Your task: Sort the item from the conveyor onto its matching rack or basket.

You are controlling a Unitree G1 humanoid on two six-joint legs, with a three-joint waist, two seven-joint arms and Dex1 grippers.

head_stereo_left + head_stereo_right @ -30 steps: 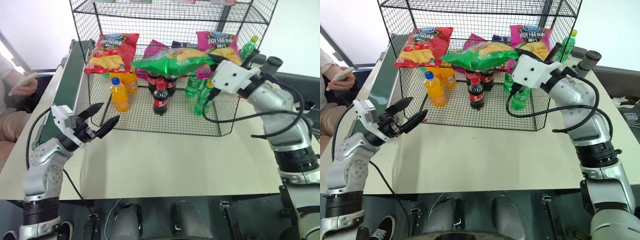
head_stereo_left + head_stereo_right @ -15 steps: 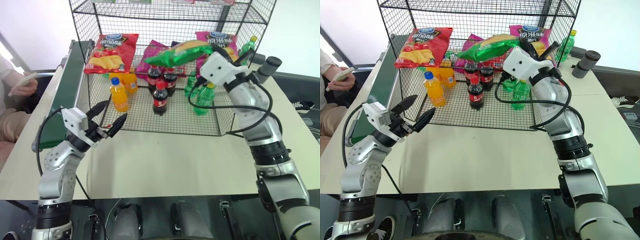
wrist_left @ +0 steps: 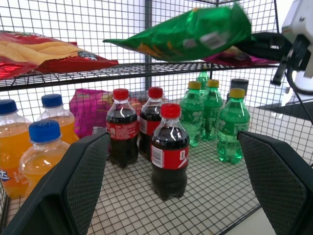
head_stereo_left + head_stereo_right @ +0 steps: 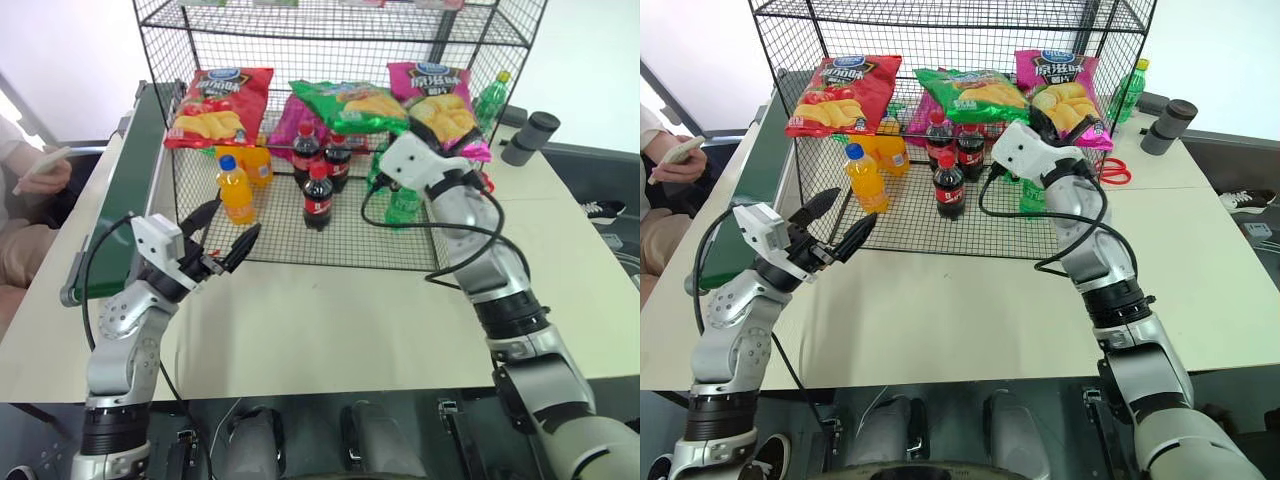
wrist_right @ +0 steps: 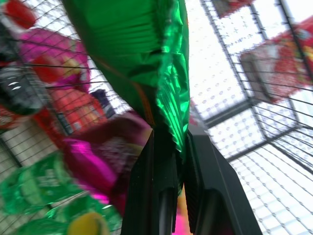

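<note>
Placement of the glossy green crisp bag with yellow crisps printed on it (image 4: 350,100) is the step in hand. The bag is held over the middle shelf of the tall black wire-mesh rack (image 4: 300,215), between a red crisp bag (image 4: 215,105) and a pink crisp bag (image 4: 440,105). The right gripper (image 5: 171,156) is pressed together on the bag's crimped edge, as the right wrist view shows. The left gripper (image 4: 225,240) is spread wide and empty, level with the rack's lower front edge. The long dark green conveyor belt in its grey frame (image 4: 125,180) runs along the left side of the white table (image 4: 330,320).

For a good placement, it is judged that the bag should be lowered until its body rests flat on the shelf wire before the grip is released. Release from a height is to be avoided; the glossy bag is likely to slide forward off the shelf edge. The cola bottles (image 4: 320,195) and green bottles (image 3: 215,117) on the lower shelf stand just below; the wrist is to be kept above their caps. Withdrawal should be made straight back through the open front.
</note>
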